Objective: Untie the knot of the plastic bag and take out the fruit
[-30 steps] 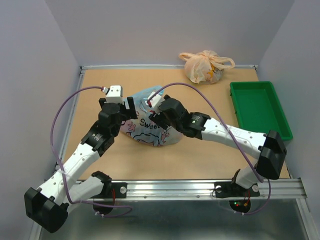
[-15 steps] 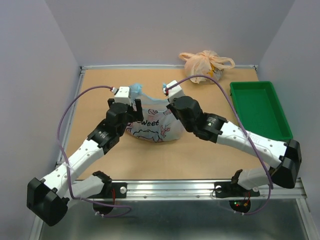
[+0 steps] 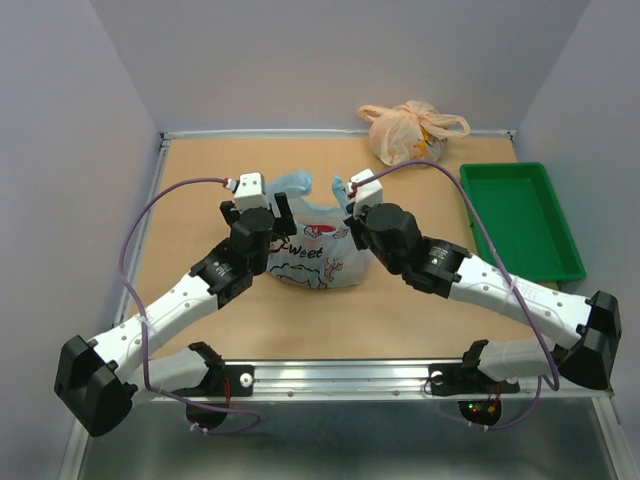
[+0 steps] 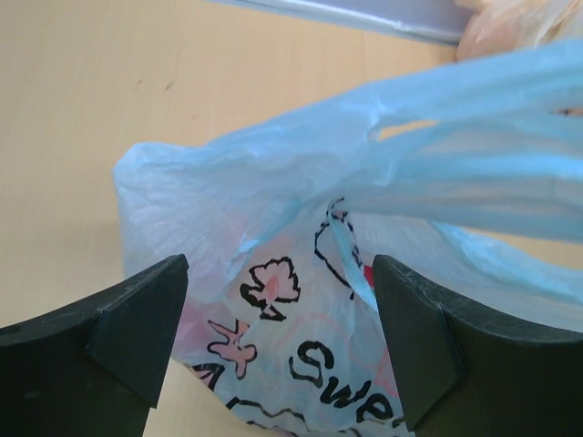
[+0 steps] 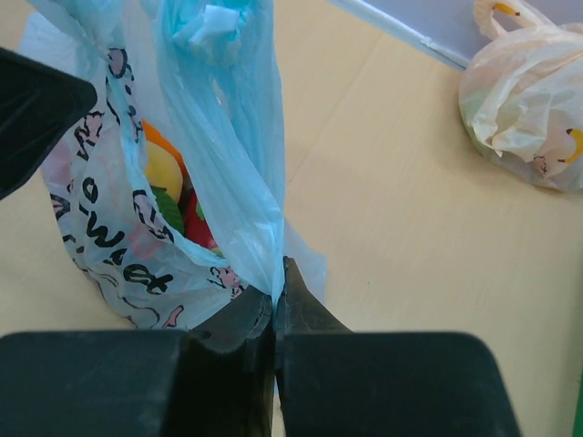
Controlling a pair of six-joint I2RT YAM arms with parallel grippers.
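I had the right gripper (image 5: 275,284) pinched shut on a handle strip (image 5: 246,182) at the plastic bag's (image 3: 312,258) right side. The left gripper (image 4: 278,308) gaped empty over the bag's left shoulder, seemingly nearer the knot (image 4: 363,155); the handles ran crosswise.

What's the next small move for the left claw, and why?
Probably close the left claw on the plastic bag film it straddles. The right claw is shut on a handle strip, while the left stands wide open, so nothing holds against the right's pull. The fruit sits inside.
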